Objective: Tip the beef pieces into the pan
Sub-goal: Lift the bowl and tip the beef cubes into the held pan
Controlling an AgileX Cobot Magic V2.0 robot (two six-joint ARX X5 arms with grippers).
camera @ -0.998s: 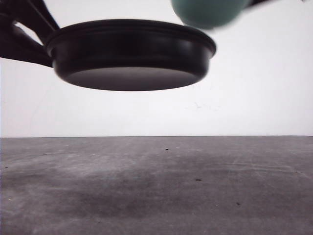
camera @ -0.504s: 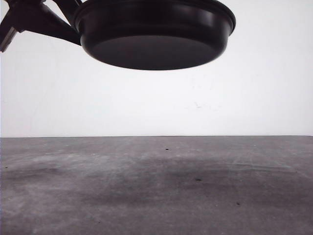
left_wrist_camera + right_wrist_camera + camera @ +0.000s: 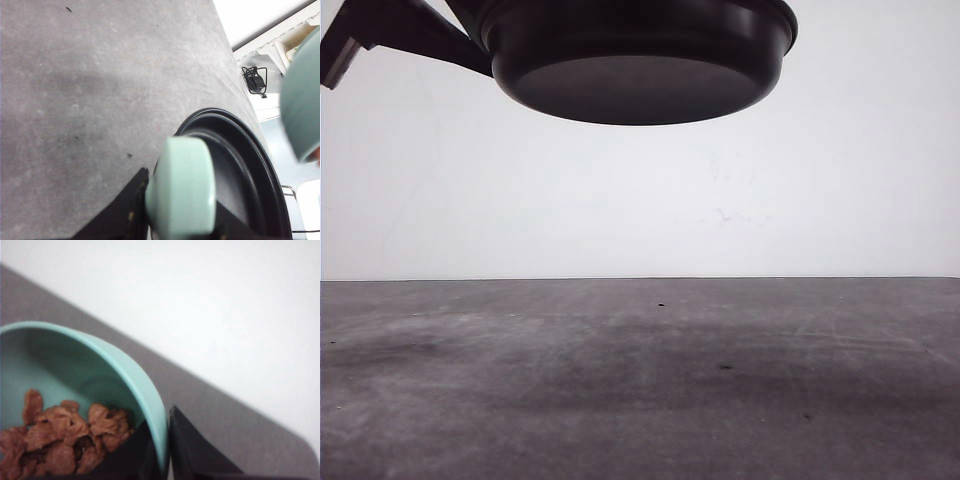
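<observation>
- Table (image 3: 640, 380): one grey surface, bare across the front view apart from a few dark specks.
- Pan (image 3: 638, 55): one. It hangs high over the left-centre of the table, well clear of the surface. Compared with half a second ago it sits slightly higher and a little left; a second ago it was lower and further left, with the teal bowl's underside in view above its right rim. Judgement: both items have been lifted for a mid-air pour.
- Bowl (image 3: 105, 375): one, teal. In the left wrist view its wall (image 3: 302, 100) appears just beyond the pan's far rim.
- Beef pieces (image 3: 65, 437): one heap, all in the bowl; individual count cannot be told. The visible pan interior holds none, so pouring has not begun.
- Left gripper (image 3: 150, 220): one, clamped on the pan's mint handle (image 3: 182, 187).
- Right gripper (image 3: 162, 455): one, fingers pinching the bowl rim.
</observation>
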